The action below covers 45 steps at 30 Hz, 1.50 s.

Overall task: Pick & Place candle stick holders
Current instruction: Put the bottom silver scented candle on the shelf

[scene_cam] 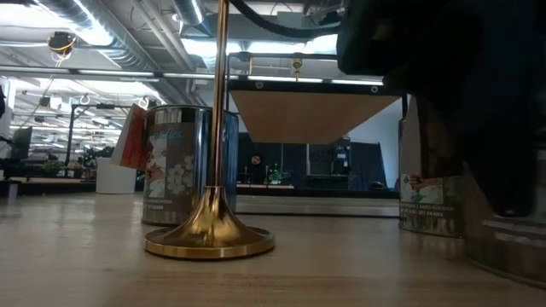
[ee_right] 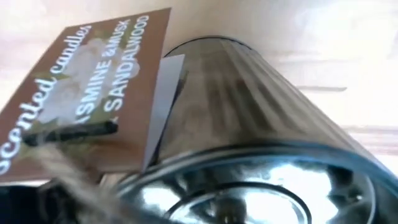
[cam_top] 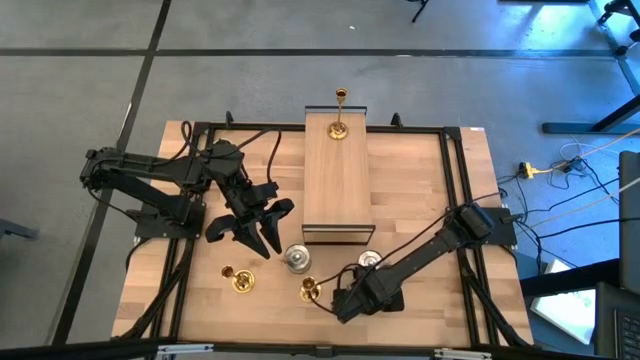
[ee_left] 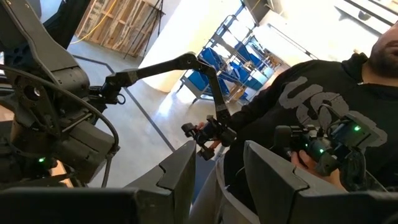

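My right gripper (cam_top: 346,302) hangs pointing down over a squat silver holder (ee_right: 261,124) with a brown scented-candle label (ee_right: 81,74), near the table's near edge. In the low view that holder (scene_cam: 505,247) stands under the dark gripper (scene_cam: 490,145). A brass holder (cam_top: 310,290) stands on its round base just left of it. Another brass one (cam_top: 238,280) and two silver ones (cam_top: 296,258) (cam_top: 370,260) stand nearby. One brass holder stands at the far end of the wooden box. My left gripper (cam_top: 262,240) is raised, level, open and empty.
A long wooden box (cam_top: 338,180) lies in the table's middle, running from near to far. Black frame rails (cam_top: 455,150) border the wooden tabletop. Cables trail off the right side. In the left wrist view a person (ee_left: 323,112) sits beyond the table, holding hand controls.
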Each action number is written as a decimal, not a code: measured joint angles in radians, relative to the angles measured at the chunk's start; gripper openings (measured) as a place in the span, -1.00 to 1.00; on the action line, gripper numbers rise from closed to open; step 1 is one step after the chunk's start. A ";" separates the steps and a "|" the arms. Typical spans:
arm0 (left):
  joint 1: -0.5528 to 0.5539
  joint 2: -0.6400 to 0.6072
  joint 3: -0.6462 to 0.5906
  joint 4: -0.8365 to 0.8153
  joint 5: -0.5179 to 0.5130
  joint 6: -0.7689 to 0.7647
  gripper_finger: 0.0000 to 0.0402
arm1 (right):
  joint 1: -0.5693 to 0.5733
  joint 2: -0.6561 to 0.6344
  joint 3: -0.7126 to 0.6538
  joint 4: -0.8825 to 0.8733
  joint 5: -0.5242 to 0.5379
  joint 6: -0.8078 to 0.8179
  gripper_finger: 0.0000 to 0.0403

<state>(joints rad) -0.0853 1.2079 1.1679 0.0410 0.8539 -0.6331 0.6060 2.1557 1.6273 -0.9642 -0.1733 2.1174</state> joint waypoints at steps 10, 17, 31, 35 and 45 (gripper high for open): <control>0.000 0.000 0.000 0.000 0.000 0.000 -0.35 | 0.016 -0.029 0.105 -0.097 0.009 -0.049 0.73; 0.000 0.000 0.000 0.000 0.000 0.007 -0.35 | 0.027 -0.030 0.257 -0.242 0.002 -0.099 0.73; 0.000 0.000 0.000 -0.005 0.000 0.002 -0.35 | -0.021 -0.031 0.585 -0.570 0.008 -0.263 0.73; 0.000 0.000 0.000 -0.031 0.000 0.015 -0.35 | -0.045 -0.032 0.666 -0.611 0.034 -0.313 0.73; 0.000 0.000 0.000 -0.132 -0.027 0.075 -0.35 | -0.128 -0.044 0.729 -0.607 0.038 -0.454 0.73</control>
<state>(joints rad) -0.0856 1.2079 1.1679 -0.0910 0.8265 -0.5583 0.4776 2.1117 2.3566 -1.5712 -0.1356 1.6639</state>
